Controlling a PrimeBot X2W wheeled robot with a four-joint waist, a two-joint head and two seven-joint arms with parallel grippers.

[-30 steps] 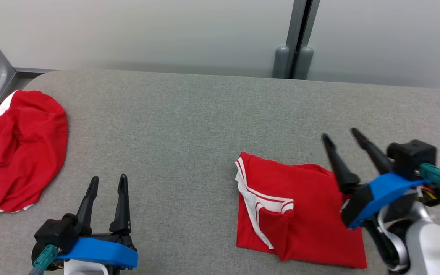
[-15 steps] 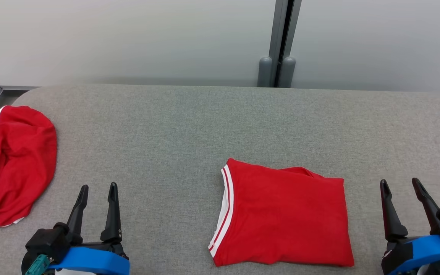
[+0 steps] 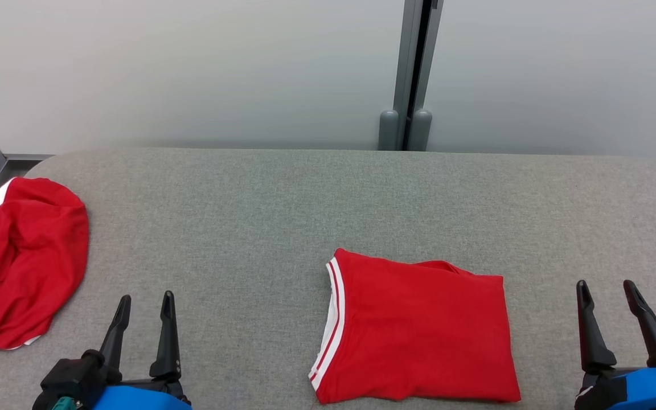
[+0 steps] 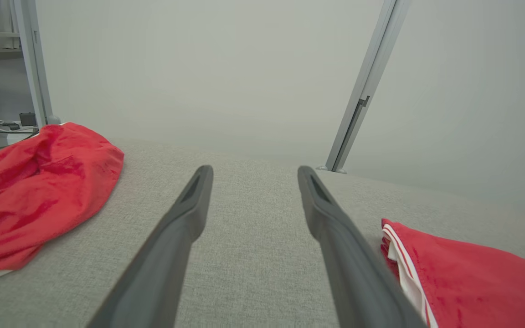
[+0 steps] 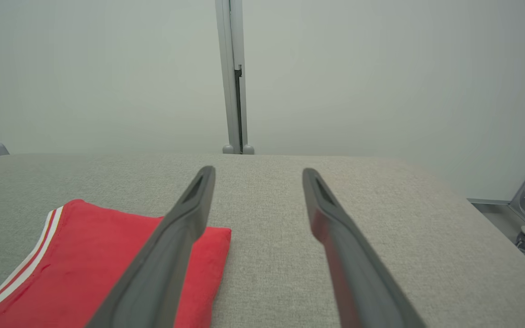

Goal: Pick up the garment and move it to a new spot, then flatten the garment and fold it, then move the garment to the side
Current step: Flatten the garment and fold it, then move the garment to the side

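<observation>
Both my grippers stand wide open and hold nothing. The left gripper hangs over bare table, well to the left of the garment, and the right gripper is just off its right edge. The garment lies as a flat red rectangle on the near right part of the table, with its white-striped edge toward my left.

I judge the fold done, so what is left is moving it aside. To do that well I want one gripper at each short edge, with a finger slid under the whole stack, so that I pinch every layer and not just the top one. I should lift both ends level and together, carry it low, and set it down flat before letting go. The table to my right looks free. A loose red heap takes up the far left, so I should keep away from it.

Some things I cannot make out. I cannot count the layers beneath the top face. A small ridge along the far edge may be a layer poking out. The picture's edge cuts off the heap in the head view, and both gripper bodies run off the bottom. In the left wrist view one of my own fingers covers part of the garment's nearest edge, so I cannot judge how snugly that edge lies.
</observation>
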